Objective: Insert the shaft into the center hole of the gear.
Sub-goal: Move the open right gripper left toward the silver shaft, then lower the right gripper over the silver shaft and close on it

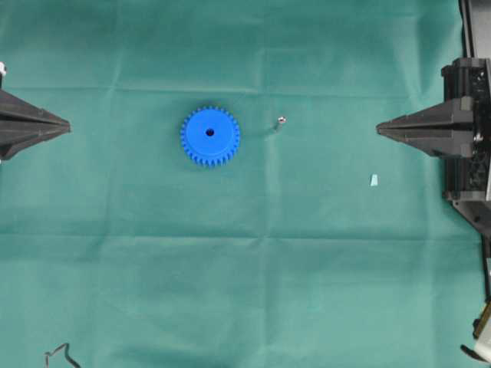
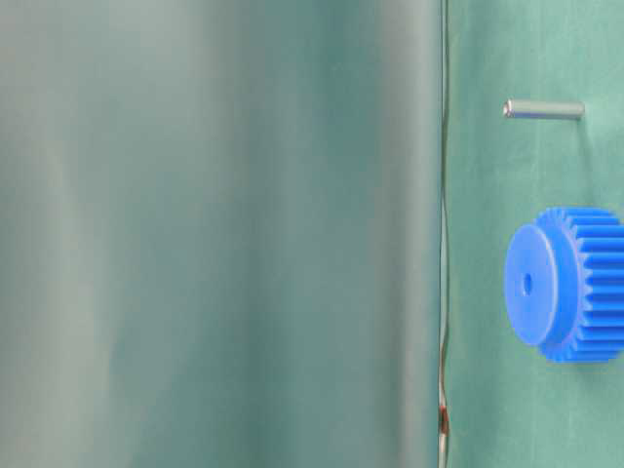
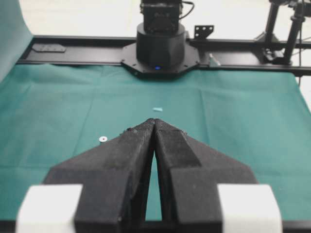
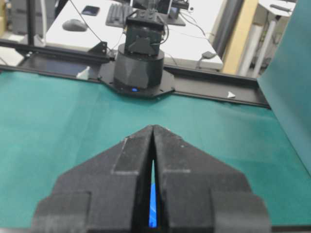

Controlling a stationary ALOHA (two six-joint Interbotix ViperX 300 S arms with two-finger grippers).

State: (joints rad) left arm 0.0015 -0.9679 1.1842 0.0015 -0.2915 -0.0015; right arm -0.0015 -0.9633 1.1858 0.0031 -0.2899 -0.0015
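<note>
At the far left of the overhead view the left gripper [image 1: 67, 126] sits at the cloth's edge with its two black fingers pressed tip to tip, holding nothing; its own wrist view confirms the jaws meet with only a sliver of gap lower down. It is well apart from every part, which reads as a parked pose before any reach.

Moving right, the gear [image 1: 210, 136] lies flat on the green cloth [image 1: 245, 268], teeth around the rim and flat face upward, so the center hole [image 1: 209, 133] looks straight up. That orientation suits a vertical insertion from above, and the broad base should keep the gear steady, though a light plastic part could slide if pushed sideways.

Near the gear's right side, but not touching it, stands the shaft [image 1: 280, 122], a small silvery pin with its shiny round end toward the camera; the table-level view [image 2: 543, 109] shows it upright on the cloth beside the gear.

Further right a small pale blue scrap [image 1: 374, 180] lies alone on the cloth.

At the right edge the right gripper [image 1: 378, 129] is likewise closed and empty, roughly level with the shaft, and seems the likelier one to fetch it. The task has not yet begun.
</note>
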